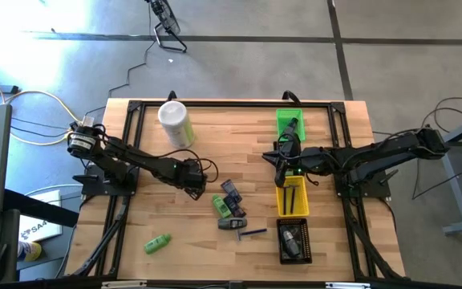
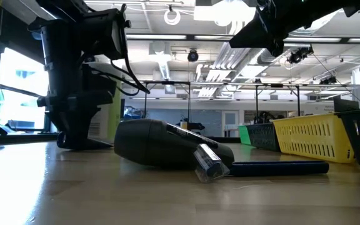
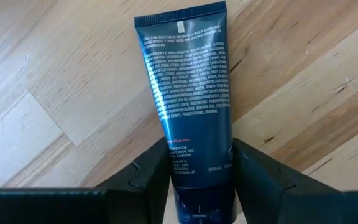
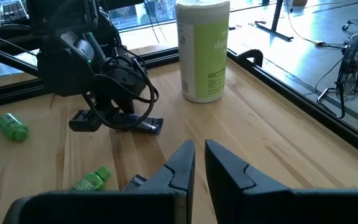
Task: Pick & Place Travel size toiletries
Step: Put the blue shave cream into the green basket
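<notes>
Tube: dark teal soft-plastic squeeze tube [image 3: 188,93], glossy with fine white print, flat crimped end, lying on the pale wood-plank tabletop [image 3: 55,93].
Left hand [image 3: 201,180]: matte black fingers either side of the tube's cap end, closing in on it; grip not certain.
Right hand [image 4: 197,163]: fingers nearly together, empty, above the bare tabletop left of the plastic bins.
Nearby: green mini bottle [image 4: 11,126]; pale-green canister with white lid [image 4: 204,50].
</notes>
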Tool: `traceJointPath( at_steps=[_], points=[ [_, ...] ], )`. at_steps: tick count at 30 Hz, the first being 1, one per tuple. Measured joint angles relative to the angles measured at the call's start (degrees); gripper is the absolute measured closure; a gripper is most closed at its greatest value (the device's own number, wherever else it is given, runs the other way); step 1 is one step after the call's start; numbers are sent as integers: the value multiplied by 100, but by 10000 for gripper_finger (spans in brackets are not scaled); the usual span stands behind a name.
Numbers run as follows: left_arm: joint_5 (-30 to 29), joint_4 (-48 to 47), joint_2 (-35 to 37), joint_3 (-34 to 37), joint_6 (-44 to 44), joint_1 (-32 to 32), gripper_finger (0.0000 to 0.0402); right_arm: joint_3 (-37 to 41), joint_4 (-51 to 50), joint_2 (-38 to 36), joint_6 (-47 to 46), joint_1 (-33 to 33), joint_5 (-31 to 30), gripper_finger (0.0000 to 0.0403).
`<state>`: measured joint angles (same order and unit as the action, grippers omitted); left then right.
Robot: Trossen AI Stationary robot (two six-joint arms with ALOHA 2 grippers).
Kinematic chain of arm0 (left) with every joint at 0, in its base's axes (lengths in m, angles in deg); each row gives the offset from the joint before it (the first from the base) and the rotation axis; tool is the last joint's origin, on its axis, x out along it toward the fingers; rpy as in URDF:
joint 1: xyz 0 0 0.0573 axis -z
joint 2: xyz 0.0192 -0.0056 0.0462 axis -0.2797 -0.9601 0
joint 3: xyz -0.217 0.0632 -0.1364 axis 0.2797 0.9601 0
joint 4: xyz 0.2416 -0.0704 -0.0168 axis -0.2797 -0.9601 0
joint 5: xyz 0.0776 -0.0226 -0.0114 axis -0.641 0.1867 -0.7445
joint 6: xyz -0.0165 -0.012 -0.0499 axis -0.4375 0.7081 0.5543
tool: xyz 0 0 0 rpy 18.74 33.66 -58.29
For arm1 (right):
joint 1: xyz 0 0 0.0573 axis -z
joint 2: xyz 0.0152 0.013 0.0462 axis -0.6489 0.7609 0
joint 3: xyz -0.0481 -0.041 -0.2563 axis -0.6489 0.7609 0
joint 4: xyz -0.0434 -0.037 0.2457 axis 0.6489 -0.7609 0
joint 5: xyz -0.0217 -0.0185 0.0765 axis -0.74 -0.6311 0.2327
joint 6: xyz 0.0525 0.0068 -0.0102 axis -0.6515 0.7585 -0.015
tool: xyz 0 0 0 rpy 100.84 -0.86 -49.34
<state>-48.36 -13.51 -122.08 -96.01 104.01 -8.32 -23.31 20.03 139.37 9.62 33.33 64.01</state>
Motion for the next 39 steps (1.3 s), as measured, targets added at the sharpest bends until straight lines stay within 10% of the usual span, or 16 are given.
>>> traceJointPath(
  at_steps=[39],
  points=[
    [-1358,924,1532,5,-2722,-2,252,0,-22,0,4,1,0,373]
  ],
)
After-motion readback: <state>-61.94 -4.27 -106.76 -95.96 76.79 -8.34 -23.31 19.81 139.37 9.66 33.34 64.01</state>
